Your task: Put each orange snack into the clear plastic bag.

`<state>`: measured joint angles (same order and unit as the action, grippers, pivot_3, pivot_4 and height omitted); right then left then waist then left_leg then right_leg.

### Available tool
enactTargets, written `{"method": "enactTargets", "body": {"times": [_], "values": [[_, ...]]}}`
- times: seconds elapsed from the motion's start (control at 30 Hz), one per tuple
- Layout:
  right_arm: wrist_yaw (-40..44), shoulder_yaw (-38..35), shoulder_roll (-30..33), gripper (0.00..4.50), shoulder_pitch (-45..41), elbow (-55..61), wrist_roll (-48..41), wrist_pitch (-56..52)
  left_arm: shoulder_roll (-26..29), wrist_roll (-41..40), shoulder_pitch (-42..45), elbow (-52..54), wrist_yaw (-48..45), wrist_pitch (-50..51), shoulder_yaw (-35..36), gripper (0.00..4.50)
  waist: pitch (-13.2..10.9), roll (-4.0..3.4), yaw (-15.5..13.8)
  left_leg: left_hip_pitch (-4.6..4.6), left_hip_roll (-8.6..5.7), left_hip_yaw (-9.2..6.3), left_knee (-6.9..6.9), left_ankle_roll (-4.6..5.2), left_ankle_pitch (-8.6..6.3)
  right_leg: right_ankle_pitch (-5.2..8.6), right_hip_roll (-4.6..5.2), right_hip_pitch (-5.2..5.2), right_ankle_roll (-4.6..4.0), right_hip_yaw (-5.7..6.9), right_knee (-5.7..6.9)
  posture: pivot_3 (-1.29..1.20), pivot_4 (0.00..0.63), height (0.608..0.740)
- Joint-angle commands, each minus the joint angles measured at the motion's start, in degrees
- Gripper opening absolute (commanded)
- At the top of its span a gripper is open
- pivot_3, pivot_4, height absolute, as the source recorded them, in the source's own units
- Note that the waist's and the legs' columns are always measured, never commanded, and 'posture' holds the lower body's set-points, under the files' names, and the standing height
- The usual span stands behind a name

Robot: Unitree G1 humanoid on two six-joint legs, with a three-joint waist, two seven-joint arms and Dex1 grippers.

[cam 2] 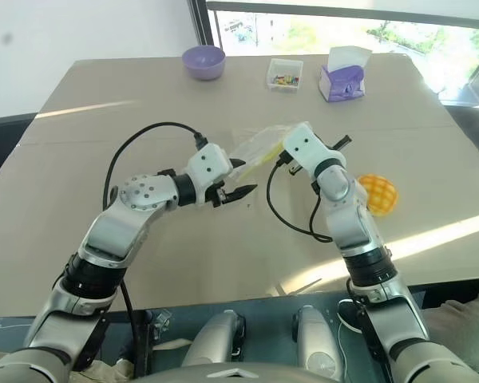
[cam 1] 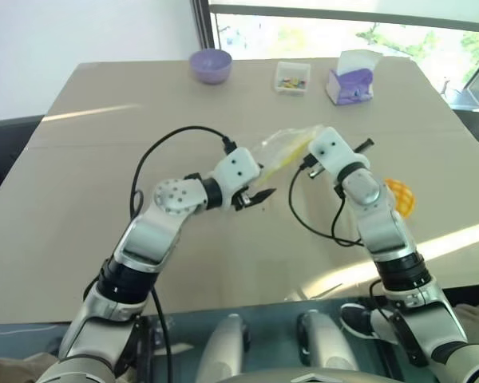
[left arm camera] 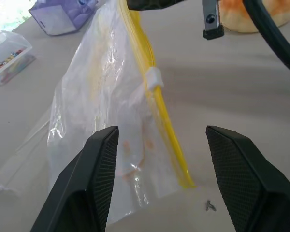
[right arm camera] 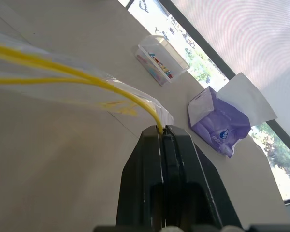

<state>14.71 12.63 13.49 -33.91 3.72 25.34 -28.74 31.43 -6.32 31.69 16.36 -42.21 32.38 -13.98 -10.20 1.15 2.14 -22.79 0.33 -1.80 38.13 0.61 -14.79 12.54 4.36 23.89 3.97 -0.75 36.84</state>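
Now right gripper (right arm camera: 163, 133) pinches clear plastic bag (left arm camera: 111, 121) — left gripper (left arm camera: 159, 145) spread apart.

Head stereo pair looks forward and down over the tabletop (cam 1: 80, 159). Each wrist camera sits close behind its own end effector; both share the clear plastic bag (left arm camera: 111, 96) and tissue box (right arm camera: 217, 123).

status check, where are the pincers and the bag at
Right pincer shut on clear crinkly plastic bag at its yellow strip. Left pincer open, facing the bag. Round orange gridded snack on the table by right arm. Nothing in the way.
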Motion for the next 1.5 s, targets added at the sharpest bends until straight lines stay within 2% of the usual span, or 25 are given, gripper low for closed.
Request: {"method": "enactTargets", "body": {"times": [0.03,0.2,0.23,0.33,0.43,0.63,0.73,0.8,0.9,1.0,1.03,1.07,1.1,1.17,1.27,1.3,1.5], "values": [[-0.2,-0.1,-0.1,0.0,-0.9,2.6,0.0,0.0,-0.1,-0.8,1.6,3.6,-0.2,1.5,1.0,3.06,0.0,0.0,0.0,0.0,0.0,0.0,0.0,0.0,0.0,0.0,0.0,0.0,0.0,0.0,0.0,0.0,0.15,0.74],[-0.4,-0.3,-0.3,0.0,-0.7,2.5,-0.1,0.0,-0.1,-1.0,1.9,3.9,-0.4,2.6,0.7,3.06,0.0,0.0,0.0,0.0,0.0,0.0,0.0,0.0,0.0,0.0,0.0,0.0,0.0,0.0,0.0,0.0,0.15,0.74],[-0.4,-0.3,-0.3,0.0,-0.8,2.4,-0.1,0.0,-0.1,-1.1,2.0,3.8,-0.4,2.7,0.7,2.52,0.0,0.0,0.0,0.0,0.0,0.0,0.0,0.0,0.0,0.0,0.0,0.0,0.0,0.0,0.0,0.0,0.15,0.74],[-0.5,-0.4,-0.2,0.0,-0.8,2.5,-0.1,0.1,-0.1,-0.8,1.9,3.3,-0.4,2.7,0.5,1.4,0.0,0.0,0.0,0.0,0.0,0.0,0.0,0.0,0.0,0.0,0.0,0.0,0.0,0.0,0.0,0.0,0.15,0.74],[-0.4,-0.5,-0.2,0.0,-0.9,2.6,-0.1,0.2,-0.1,-0.4,1.7,3.0,-0.4,2.4,0.2,0.02,0.0,0.0,0.0,0.0,0.0,0.0,0.0,0.0,0.0,0.0,0.0,0.0,0.0,0.0,0.0,0.0,0.15,0.74],[0.0,-0.4,0.0,0.0,-0.5,3.6,-0.5,1.3,0.8,2.0,1.8,1.1,0.1,-0.7,-0.2,0.02,0.0,0.0,0.0,0.0,0.0,0.0,0.0,0.0,0.0,0.0,0.0,0.0,0.0,0.0,0.0,0.0,0.15,0.74],[3.8,-0.3,1.6,0.0,1.4,6.6,-1.8,0.3,2.1,4.9,2.3,-3.3,0.7,-8.8,0.6,0.02,0.0,0.0,0.0,0.0,0.0,-0.01,0.0,0.0,0.0,0.0,0.0,0.0,0.0,0.01,0.0,0.0,0.15,0.74],[4.7,-1.0,2.5,0.58,2.9,8.6,-2.5,-0.1,2.0,4.7,3.0,-8.0,-0.1,-16.9,2.1,0.0,0.0,0.0,-0.2,0.0,0.0,-0.01,0.0,0.0,0.0,0.0,0.0,0.0,0.0,0.02,0.0,0.0,0.15,0.74],[4.7,-1.7,4.1,1.76,5.3,10.8,-2.5,1.3,1.7,2.6,4.5,-16.2,-3.2,-28.6,4.3,0.0,0.0,0.0,-0.4,0.0,-0.01,0.0,0.03,0.0,0.0,0.0,0.01,-0.01,0.0,0.02,-0.01,0.0,0.15,0.74],[5.9,-2.8,5.0,3.22,8.0,13.6,-4.8,2.4,1.6,0.9,6.0,-22.2,-7.2,-35.9,5.1,0.0,0.0,0.0,-0.4,-0.03,-0.01,0.0,0.06,0.0,0.0,0.0,0.02,-0.01,0.0,0.04,-0.01,0.0,0.15,0.74],[7.1,-3.4,5.4,3.22,9.1,15.1,-6.2,2.4,1.6,0.4,6.5,-23.6,-8.2,-36.5,5.4,0.0,0.0,0.0,-0.3,-0.02,-0.01,0.01,0.06,0.0,0.0,0.0,0.02,-0.01,0.0,0.03,-0.01,0.0,0.15,0.74],[8.3,-4.4,5.6,2.66,10.5,17.0,-7.9,2.1,1.6,0.5,7.2,-25.6,-9.3,-38.0,5.3,0.0,0.0,0.0,-0.3,-0.03,-0.01,0.01,0.06,0.0,0.0,0.0,0.01,-0.01,0.0,0.03,0.0,0.0,0.15,0.74],[9.4,-5.2,5.6,2.66,11.7,19.1,-9.6,1.4,1.5,0.8,7.7,-27.4,-9.9,-39.3,5.3,0.0,0.0,0.0,-0.3,-0.03,-0.01,0.0,0.07,0.01,0.0,0.0,0.01,-0.01,0.0,0.03,0.0,0.0,0.15,0.74],[10.8,-5.8,5.7,1.91,13.4,21.7,-11.7,0.3,1.2,1.5,8.3,-29.6,-10.5,-41.4,5.2,0.0,0.0,0.0,-0.4,-0.03,0.0,-0.04,0.07,0.01,0.0,0.0,-0.01,-0.02,0.0,0.08,0.0,0.0,0.15,0.74],[12.7,-6.0,5.7,0.41,14.8,24.6,-14.7,-1.4,0.6,1.7,8.8,-31.5,-11.1,-43.0,5.1,0.0,0.0,0.0,-0.3,-0.03,0.01,-0.02,0.12,0.01,-0.01,0.0,-0.02,-0.05,0.01,0.06,0.0,0.0,0.15,0.74],[13.2,-6.2,5.7,0.05,15.2,25.4,-15.7,-2.1,0.5,1.8,9.0,-32.0,-11.2,-43.3,5.1,0.0,0.0,0.0,-0.3,-0.03,0.01,-0.02,0.13,0.01,-0.01,0.0,-0.01,-0.05,0.01,0.06,0.01,0.0,0.15,0.74],[14.9,-7.6,6.0,0.05,16.1,29.2,-21.1,-6.8,-0.7,2.3,9.5,-32.8,-11.4,-43.7,4.8,0.0,0.0,0.0,-0.4,-0.02,0.03,-0.07,0.16,0.01,-0.01,0.0,-0.04,-0.06,0.01,0.1,0.05,0.0,0.15,0.74]]}}
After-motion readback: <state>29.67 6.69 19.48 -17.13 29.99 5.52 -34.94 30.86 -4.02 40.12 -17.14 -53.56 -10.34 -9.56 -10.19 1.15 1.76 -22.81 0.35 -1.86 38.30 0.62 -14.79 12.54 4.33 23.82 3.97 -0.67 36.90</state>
